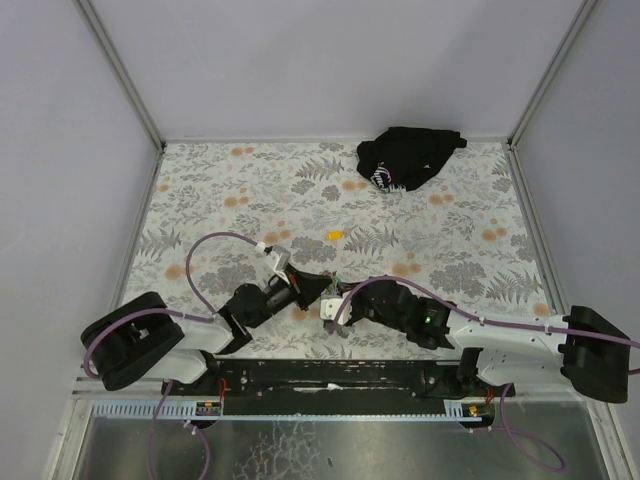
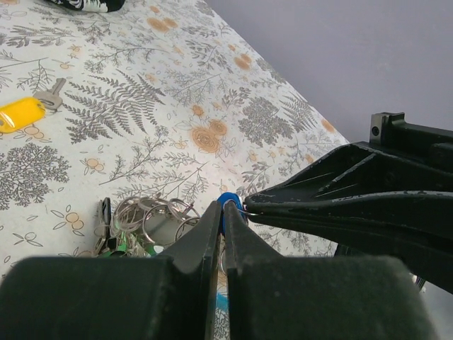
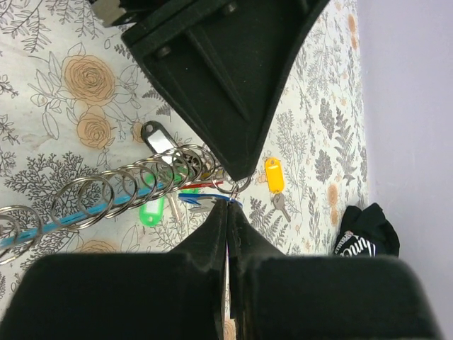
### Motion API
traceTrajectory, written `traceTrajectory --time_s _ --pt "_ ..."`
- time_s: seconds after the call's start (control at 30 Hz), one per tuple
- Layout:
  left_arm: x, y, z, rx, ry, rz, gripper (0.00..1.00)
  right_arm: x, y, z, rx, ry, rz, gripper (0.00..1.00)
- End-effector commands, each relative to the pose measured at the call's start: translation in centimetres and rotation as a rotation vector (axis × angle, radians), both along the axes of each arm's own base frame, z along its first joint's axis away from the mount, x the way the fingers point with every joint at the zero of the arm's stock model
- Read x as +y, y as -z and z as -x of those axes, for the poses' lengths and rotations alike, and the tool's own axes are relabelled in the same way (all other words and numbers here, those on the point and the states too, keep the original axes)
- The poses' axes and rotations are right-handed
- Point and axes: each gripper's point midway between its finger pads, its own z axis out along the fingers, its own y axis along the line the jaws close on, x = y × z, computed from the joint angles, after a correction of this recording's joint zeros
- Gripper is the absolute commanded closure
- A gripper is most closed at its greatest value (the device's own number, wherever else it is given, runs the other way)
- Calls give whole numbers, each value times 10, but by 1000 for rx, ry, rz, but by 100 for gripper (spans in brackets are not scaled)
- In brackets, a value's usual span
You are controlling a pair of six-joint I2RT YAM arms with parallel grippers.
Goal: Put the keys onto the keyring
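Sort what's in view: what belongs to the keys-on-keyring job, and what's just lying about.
For the job:
- blue-tagged keys, at the tips of both pincers
- keyring, beside them in the air
- left pincer, shut
- right pincer, shut

Lying about:
- yellow-tagged key, apart and untouched
- black cloth bundle, at the far edge
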Motion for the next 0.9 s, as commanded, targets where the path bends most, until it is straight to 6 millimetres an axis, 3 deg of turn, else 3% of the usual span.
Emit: traceTrajectory --time_s 0.0,0.17,0.4,0.57,0.87 --pt "8 -45 -12 -111 -83 142 100 5 -9 3 42 23 -17 100" --pt "6 -47 -8 -133 -58 135 100 6 -12 5 43 17 -49 99" --pt "2 -47 4 -189 15 101 100 -1 -29 4 52 60 -110 75" --pt "0 -47 8 -209 38 79 100 -8 -36 5 26 48 -162 66" --pt "-5 -46 19 -267 111 37 100 -7 -46 -4 127 -31 -283 63"
